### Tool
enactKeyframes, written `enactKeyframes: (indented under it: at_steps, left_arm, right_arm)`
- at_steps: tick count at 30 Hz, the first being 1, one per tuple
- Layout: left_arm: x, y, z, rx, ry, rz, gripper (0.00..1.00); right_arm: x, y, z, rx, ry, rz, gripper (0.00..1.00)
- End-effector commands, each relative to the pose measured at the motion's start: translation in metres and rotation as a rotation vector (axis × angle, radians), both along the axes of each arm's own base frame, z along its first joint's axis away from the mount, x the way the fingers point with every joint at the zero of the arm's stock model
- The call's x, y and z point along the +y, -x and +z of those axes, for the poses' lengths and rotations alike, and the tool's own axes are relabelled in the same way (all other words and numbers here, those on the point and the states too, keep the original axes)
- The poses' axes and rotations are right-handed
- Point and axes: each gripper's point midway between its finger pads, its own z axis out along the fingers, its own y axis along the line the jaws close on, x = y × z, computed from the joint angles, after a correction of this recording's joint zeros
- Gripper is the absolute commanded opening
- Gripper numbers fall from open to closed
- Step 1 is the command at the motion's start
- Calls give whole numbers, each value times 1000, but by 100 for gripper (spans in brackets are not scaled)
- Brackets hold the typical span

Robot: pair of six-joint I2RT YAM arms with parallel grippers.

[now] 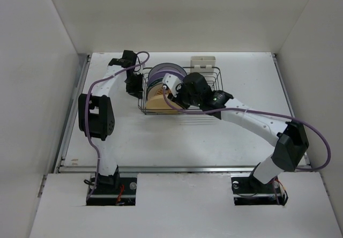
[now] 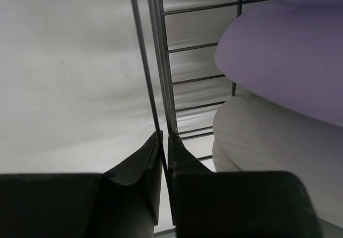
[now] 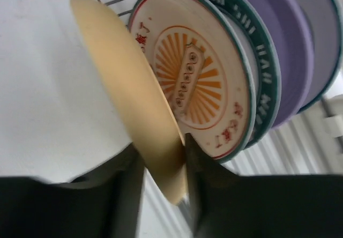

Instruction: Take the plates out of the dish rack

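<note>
The dark wire dish rack (image 1: 211, 82) stands at the back middle of the table with several plates upright in it. My right gripper (image 3: 163, 160) is closing on the rim of the plain yellow plate (image 3: 126, 82), the nearest plate in the row; it also shows in the top view (image 1: 154, 101). Behind it stand the white plate with orange sunburst (image 3: 195, 80), a green-rimmed plate (image 3: 262, 66) and a lavender plate (image 3: 292, 39). My left gripper (image 2: 163, 141) is shut on a wire of the rack's left edge (image 2: 161, 61). A lavender plate (image 2: 289, 56) and a white plate (image 2: 273, 147) show beside it.
A white plastic cutlery holder (image 1: 204, 62) is clipped to the rack's far edge. White walls enclose the table on the left, back and right. The right arm (image 1: 252, 121) reaches over the table's middle to the rack.
</note>
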Motion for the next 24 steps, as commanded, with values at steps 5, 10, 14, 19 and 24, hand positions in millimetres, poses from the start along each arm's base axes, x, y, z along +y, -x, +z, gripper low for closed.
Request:
enactKeyframes:
  at_steps: [5,10,14,19,24]
  left_arm:
    - [-3,5,-4,18,11,1,0]
    - [-1,7,-7,27,0,4,0]
    - [-1,12,-6,33,6,26,0]
    - [-6,10,-3,30,38,85,0]
    - [-9,-4,5,9,132,210,0]
  right_arm:
    - [11,-7,50,-112,-110,-2,1]
    - [5,0,76,-148,-176,-10,0]
    - [-11,-2,113,-223,-289,-98,0]
    - [-36,1,160,-223,-493,-248,0]
    - [-34,39,123,94,-521,-187,0]
